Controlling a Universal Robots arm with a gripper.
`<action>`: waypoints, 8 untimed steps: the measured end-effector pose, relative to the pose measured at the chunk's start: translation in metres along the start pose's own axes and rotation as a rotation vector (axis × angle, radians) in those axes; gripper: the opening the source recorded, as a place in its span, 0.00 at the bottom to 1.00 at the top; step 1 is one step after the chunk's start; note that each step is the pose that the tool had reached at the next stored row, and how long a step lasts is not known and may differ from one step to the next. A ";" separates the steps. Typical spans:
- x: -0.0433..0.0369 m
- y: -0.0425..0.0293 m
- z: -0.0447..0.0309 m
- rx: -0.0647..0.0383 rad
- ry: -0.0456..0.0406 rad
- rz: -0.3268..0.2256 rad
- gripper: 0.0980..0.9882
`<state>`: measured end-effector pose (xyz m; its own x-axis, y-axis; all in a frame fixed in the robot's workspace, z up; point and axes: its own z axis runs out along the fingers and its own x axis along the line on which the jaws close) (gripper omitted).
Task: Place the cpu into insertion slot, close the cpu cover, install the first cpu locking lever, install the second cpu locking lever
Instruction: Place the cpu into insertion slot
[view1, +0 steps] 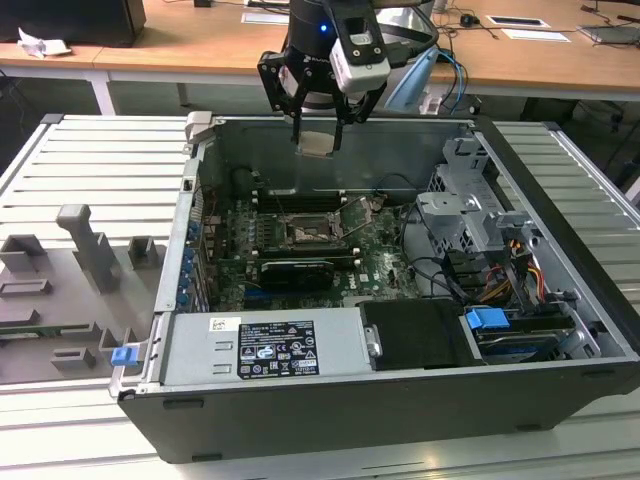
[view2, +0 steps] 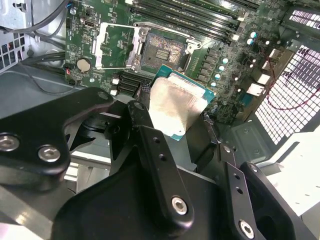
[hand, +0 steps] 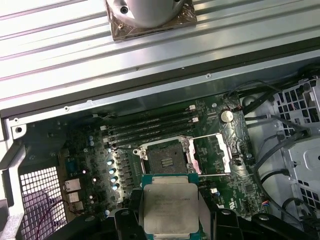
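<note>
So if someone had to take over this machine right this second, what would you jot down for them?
Gripper: shut on the cpu, holding it in the air above the open computer case.
Insertion slot: empty, with its dark centre exposed.
Cpu cover: swung open, off the slot.
Done: the cpu is in the grip and over the case.
Left: the cpu is not yet in the slot, the cover is not yet closed, and neither locking step is done.

The gripper (view2: 173, 115) pinches the cpu (view2: 172, 100), silver face showing. Beyond it the insertion slot (view2: 162, 52) lies bare — cpu cover (view2: 116, 46) flipped open alongside.
</note>
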<state>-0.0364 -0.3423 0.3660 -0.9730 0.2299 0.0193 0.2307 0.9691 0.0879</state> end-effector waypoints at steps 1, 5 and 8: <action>0.0000 0.0000 0.0000 0.000 0.0000 0.001 0.48; 0.0000 0.0000 0.0003 0.000 -0.0004 0.004 0.48; 0.0000 0.0000 0.0005 0.000 -0.0007 0.008 0.48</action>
<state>-0.0364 -0.3423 0.3654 -0.9711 0.2378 0.0193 0.2385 0.9671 0.0879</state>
